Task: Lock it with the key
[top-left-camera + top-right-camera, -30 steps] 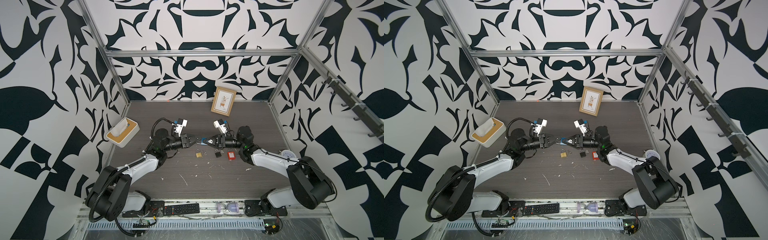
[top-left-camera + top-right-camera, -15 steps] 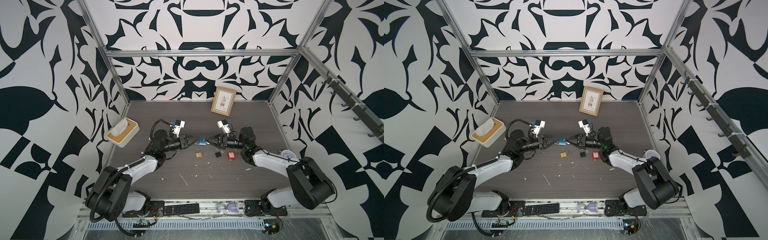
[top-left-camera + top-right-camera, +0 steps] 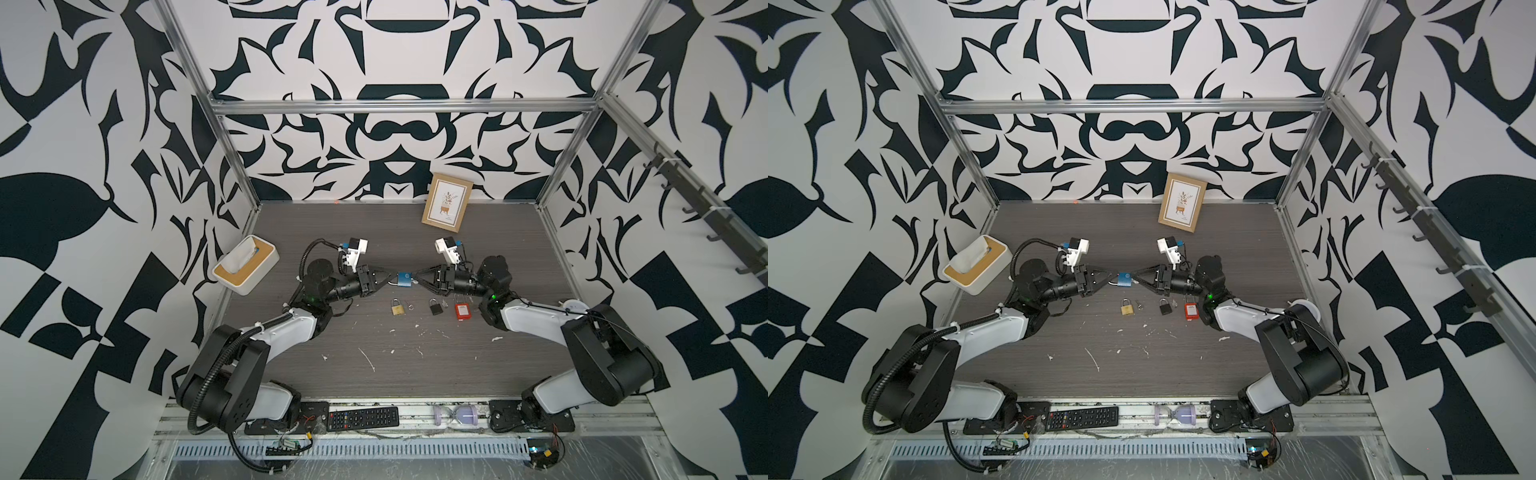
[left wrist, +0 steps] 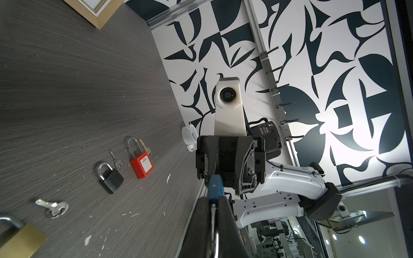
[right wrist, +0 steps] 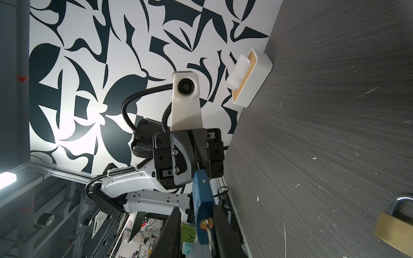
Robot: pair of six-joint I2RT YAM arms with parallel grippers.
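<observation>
A blue padlock (image 3: 404, 279) (image 3: 1124, 279) hangs in the air between my two grippers, above the table's middle. My left gripper (image 3: 386, 279) (image 4: 212, 198) is shut on its metal shackle, and the blue body (image 4: 215, 187) sticks out past the fingertips. A key (image 5: 206, 223) sits in the keyhole at the padlock's (image 5: 202, 196) bottom end. My right gripper (image 3: 417, 281) (image 5: 196, 207) stands open around that end. The key rests against one finger (image 5: 221, 223); the other finger stands clear of the lock with a gap showing.
On the table below lie a brass padlock (image 3: 397, 308), a loose key (image 3: 410, 307), a black padlock (image 3: 435, 307) and a red padlock (image 3: 462, 311). A tissue box (image 3: 245, 270) stands at the left wall, a picture frame (image 3: 446, 208) at the back. A remote (image 3: 363, 417) lies on the front rail.
My right gripper's jaws have spread apart around the key, and that gripper has drawn back slightly to the right. The left gripper keeps the padlock in the same place.
</observation>
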